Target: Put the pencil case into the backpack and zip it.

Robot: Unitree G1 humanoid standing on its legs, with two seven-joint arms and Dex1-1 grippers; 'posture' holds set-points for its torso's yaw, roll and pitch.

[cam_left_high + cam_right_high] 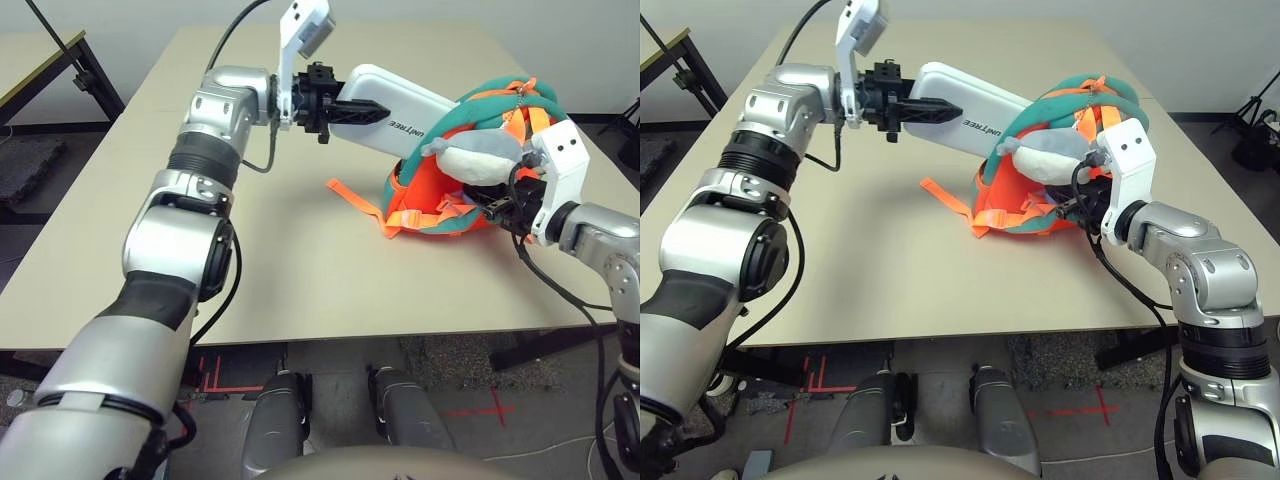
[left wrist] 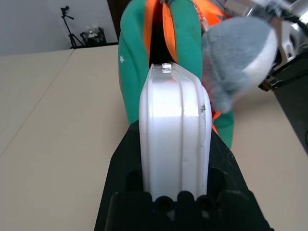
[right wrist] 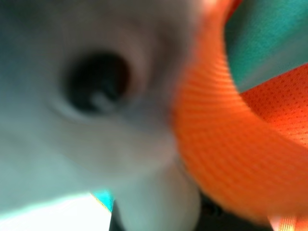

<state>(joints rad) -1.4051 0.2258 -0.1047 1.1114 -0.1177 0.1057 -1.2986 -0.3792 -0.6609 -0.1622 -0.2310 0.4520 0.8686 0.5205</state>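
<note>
My left gripper (image 1: 378,113) is shut on the near end of the white pencil case (image 1: 405,102), gripping its flat sides, and holds it tilted above the table. The case's far end reaches into the teal-rimmed opening of the orange backpack (image 1: 425,205), as the left wrist view shows with the pencil case (image 2: 175,130) pointing into the gap. A grey-white plush toy (image 1: 482,155) hangs over the backpack's front. My right gripper (image 1: 497,208) sits low at the backpack's right side, pinching its edge, with its fingers mostly hidden by fabric.
The backpack lies at the right of the beige table (image 1: 250,260), with an orange strap (image 1: 355,195) trailing left from it. A second table (image 1: 40,60) stands at the far left. Dark equipment (image 1: 1255,125) sits on the floor at the far right.
</note>
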